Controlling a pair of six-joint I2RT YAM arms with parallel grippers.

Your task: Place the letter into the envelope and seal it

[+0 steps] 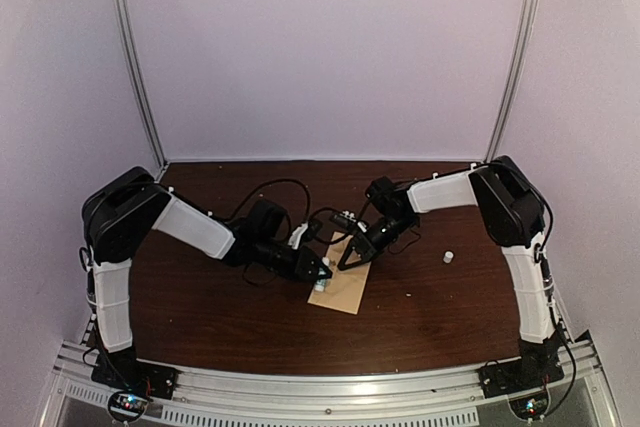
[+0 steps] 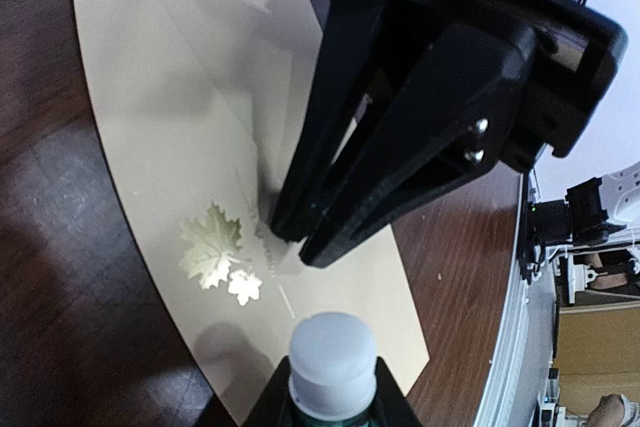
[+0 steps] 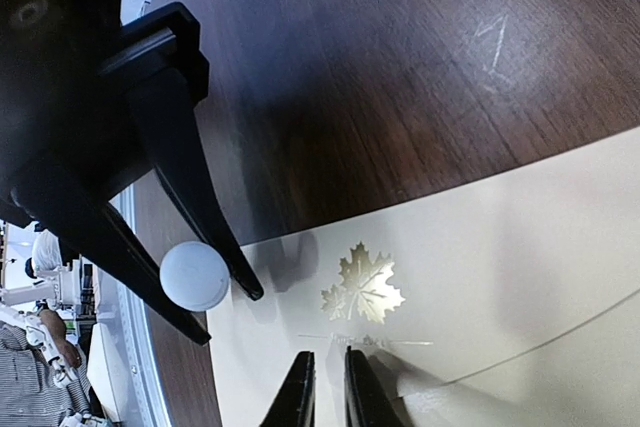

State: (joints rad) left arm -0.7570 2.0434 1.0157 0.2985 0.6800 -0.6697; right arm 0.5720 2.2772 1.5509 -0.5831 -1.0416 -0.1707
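The tan envelope [image 1: 345, 292] lies flat on the table, flap folded down, with a gold maple leaf [image 3: 365, 282] printed near the flap tip. It also shows in the left wrist view [image 2: 170, 147] and the right wrist view [image 3: 520, 247]. My right gripper [image 3: 328, 387] is shut, its tips pressed down on the flap tip [image 2: 290, 237]. My left gripper [image 2: 332, 397] is shut on a green glue stick with a white top [image 2: 332, 357], held just above the envelope's near-left corner [image 1: 322, 277]. The letter is not in view.
A small white cap [image 1: 448, 257] stands on the dark wood table [image 1: 200, 297] to the right of the envelope. Cables trail behind the two wrists. Pale walls close in the back and sides.
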